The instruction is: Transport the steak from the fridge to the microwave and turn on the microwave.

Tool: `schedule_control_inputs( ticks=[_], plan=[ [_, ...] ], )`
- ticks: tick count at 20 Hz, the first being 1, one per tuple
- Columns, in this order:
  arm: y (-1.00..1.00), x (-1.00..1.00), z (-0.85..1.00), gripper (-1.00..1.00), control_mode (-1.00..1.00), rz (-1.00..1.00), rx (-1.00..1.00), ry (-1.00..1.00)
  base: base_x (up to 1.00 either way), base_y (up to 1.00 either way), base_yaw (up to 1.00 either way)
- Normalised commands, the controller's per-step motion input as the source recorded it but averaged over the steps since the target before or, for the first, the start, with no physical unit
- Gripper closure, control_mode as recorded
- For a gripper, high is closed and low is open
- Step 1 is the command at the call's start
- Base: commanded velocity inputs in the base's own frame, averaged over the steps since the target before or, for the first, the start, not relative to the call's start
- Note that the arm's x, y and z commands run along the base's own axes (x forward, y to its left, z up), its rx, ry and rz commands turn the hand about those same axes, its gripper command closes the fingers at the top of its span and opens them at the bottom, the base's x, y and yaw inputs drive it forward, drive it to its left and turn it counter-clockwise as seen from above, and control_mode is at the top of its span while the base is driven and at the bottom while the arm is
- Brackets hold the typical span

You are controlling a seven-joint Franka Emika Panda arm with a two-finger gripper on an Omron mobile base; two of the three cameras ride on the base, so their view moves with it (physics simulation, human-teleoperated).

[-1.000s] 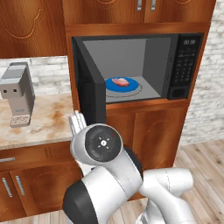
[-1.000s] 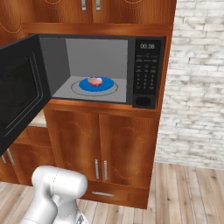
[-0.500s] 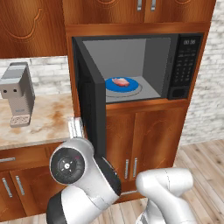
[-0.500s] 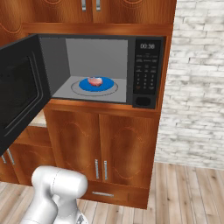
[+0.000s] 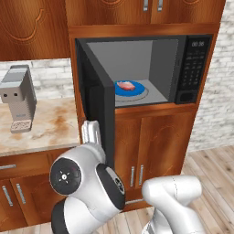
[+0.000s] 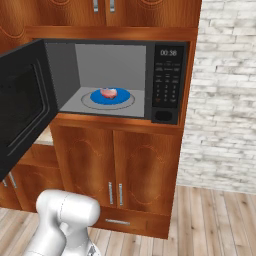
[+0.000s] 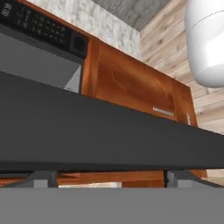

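The steak (image 5: 126, 85) (image 6: 108, 92) lies on a round blue plate (image 5: 137, 91) (image 6: 121, 96) inside the open microwave (image 5: 164, 59) (image 6: 112, 60). The microwave's black door (image 5: 96, 114) (image 6: 22, 105) stands swung out to the left. My gripper (image 5: 91, 125) points up beside the door's lower outer face, open and holding nothing. In the hand view the door's dark edge (image 7: 109, 135) runs across just ahead of my gripper (image 7: 111, 177), with the fingertips (image 7: 43, 178) wide apart. The keypad (image 5: 192, 68) (image 6: 166, 85) sits at the microwave's right. The fridge is out of view.
A grey coffee machine (image 5: 18, 98) stands on the stone counter (image 5: 45, 130) left of the door. Wooden cabinet doors (image 6: 120, 170) fill the space below the microwave. A white brick wall (image 6: 225, 100) and wood floor lie to the right.
My arm has sunk and swung left, bringing the hand down beside the open door. The steak and the plate have stayed put, but the door has swung slightly towards shut.
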Motion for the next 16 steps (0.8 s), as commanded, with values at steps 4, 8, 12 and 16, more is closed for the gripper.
schedule_control_inputs(
  ticks=[4, 8, 12, 16],
  plan=[
    [-0.50, -0.01, 0.00, -1.00, -1.00, -0.22, 0.00, 0.00, 0.00, 0.00, 0.00],
    [-0.59, 0.01, 0.00, -1.00, -1.00, -0.22, 0.00, 0.00, 0.00, 0.00, 0.00],
    [-0.65, 0.12, 0.00, -1.00, -1.00, -0.21, 0.00, 0.00, 0.00, 0.00, 0.00],
    [-0.64, 0.27, -0.03, -1.00, -1.00, -0.17, 0.00, 0.00, 0.00, 0.00, 0.00]
  ],
)
